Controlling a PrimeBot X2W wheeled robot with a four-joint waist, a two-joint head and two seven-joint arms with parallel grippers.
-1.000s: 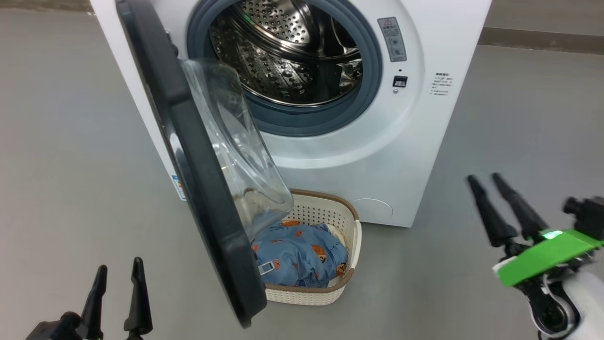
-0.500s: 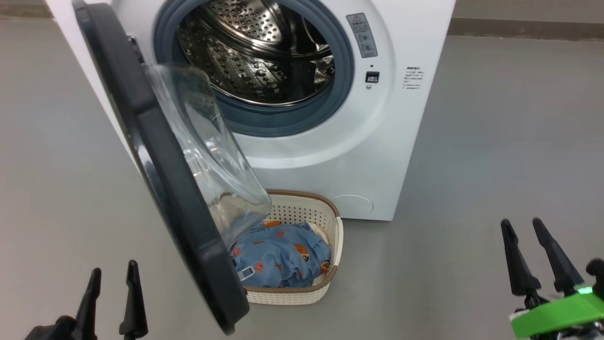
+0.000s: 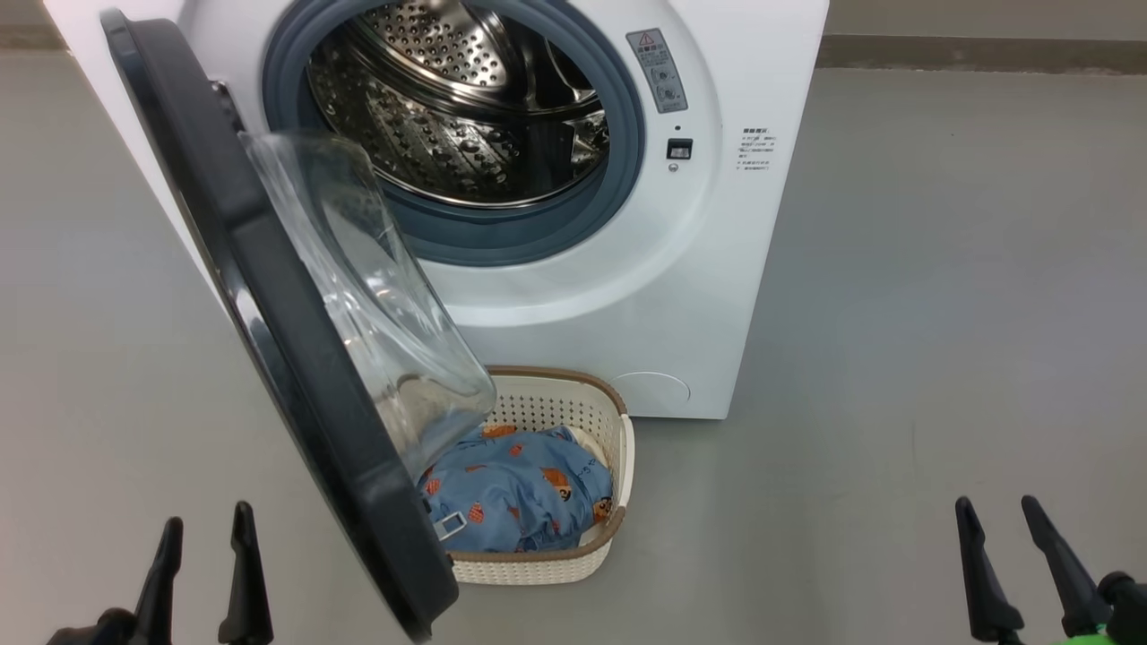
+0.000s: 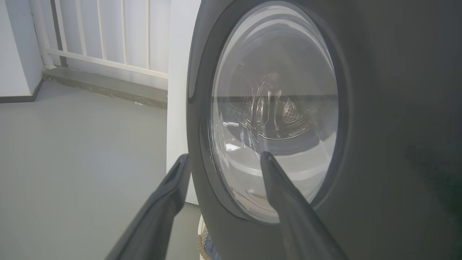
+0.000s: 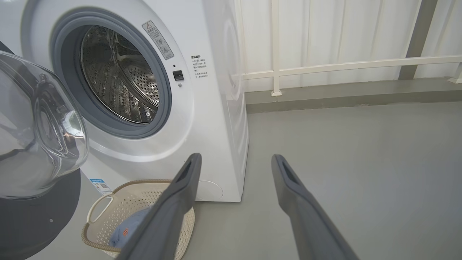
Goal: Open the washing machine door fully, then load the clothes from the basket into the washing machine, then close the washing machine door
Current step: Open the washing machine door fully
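Both yr hands are spread wide w/ nothing in them: the left hand [image 3: 206, 515] sits low, w/ the washing machine door [image 3: 269, 287] swung out just ahead & to its right, and the right hand [image 3: 995, 502] hangs over the floor [image 3: 851, 403], well apart from everything. The basket [image 3: 538, 569] stands on the floor ahead-left of the right hand, partly tucked behind the door's lower edge, w/ the clothes [image 3: 520, 488] heaped inside. The washing machine [image 3: 699, 296] is beyond the basket, drum [image 3: 448, 116] mouth uncovered.
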